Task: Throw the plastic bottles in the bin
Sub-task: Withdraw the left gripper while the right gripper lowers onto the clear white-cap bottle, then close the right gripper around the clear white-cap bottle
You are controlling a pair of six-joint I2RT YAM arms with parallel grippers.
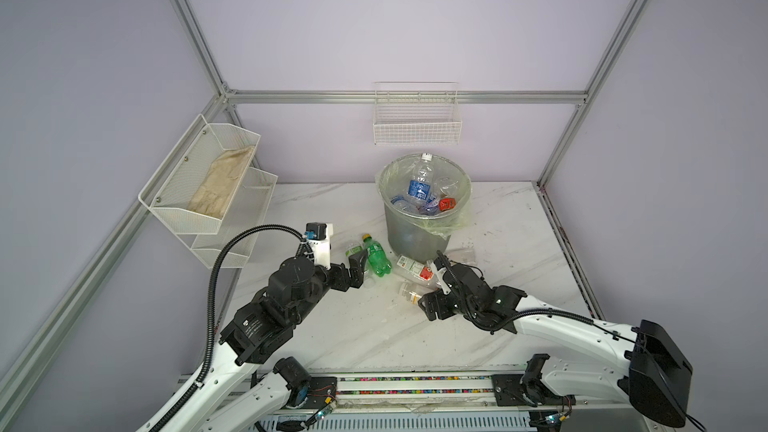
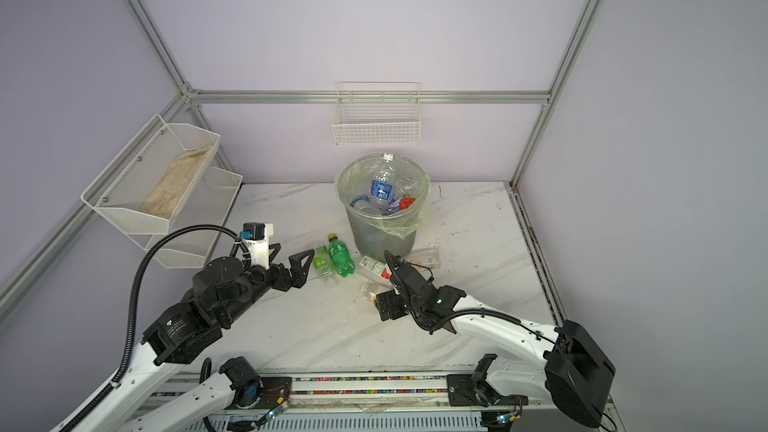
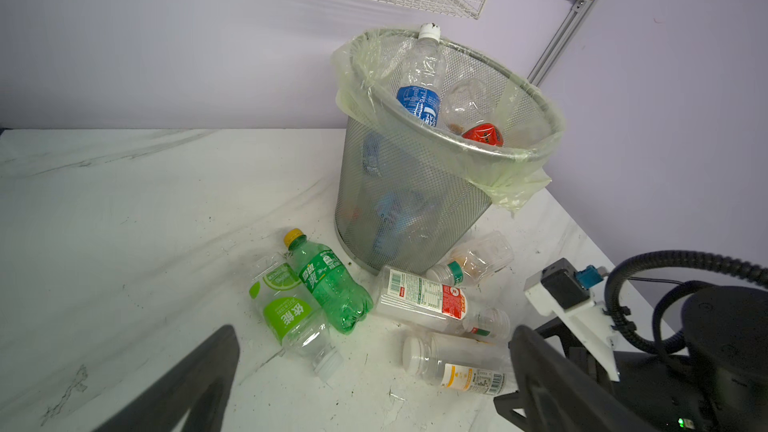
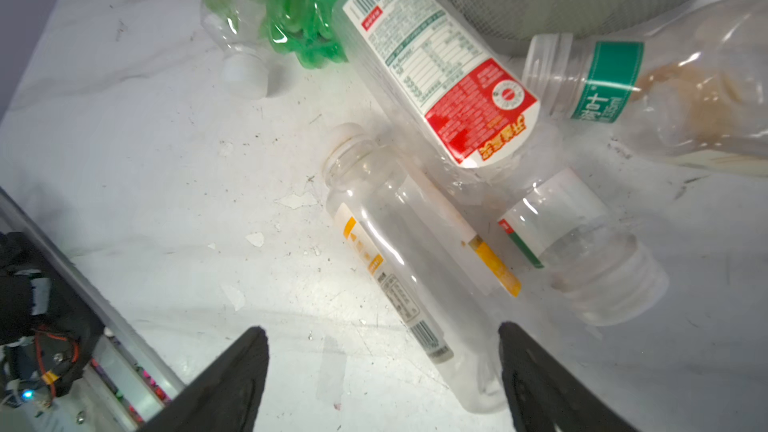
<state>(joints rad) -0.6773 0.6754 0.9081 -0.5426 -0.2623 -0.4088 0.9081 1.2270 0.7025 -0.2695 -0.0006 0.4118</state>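
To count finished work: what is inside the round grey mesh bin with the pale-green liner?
In the bin: a clear blue-labelled bottle, a crumpled clear bottle, a red-labelled piece. What lies lower is covered.

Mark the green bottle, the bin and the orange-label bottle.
green bottle (image 3: 329,284), left wrist view, mid-body.
bin (image 1: 409,228), in a top view, mesh wall.
orange-label bottle (image 4: 397,257), right wrist view, clear body.

Lilac walls (image 1: 374,14), aluminium frame (image 1: 311,97), marble tabletop (image 1: 353,334), wire basket (image 1: 417,130) on wall.
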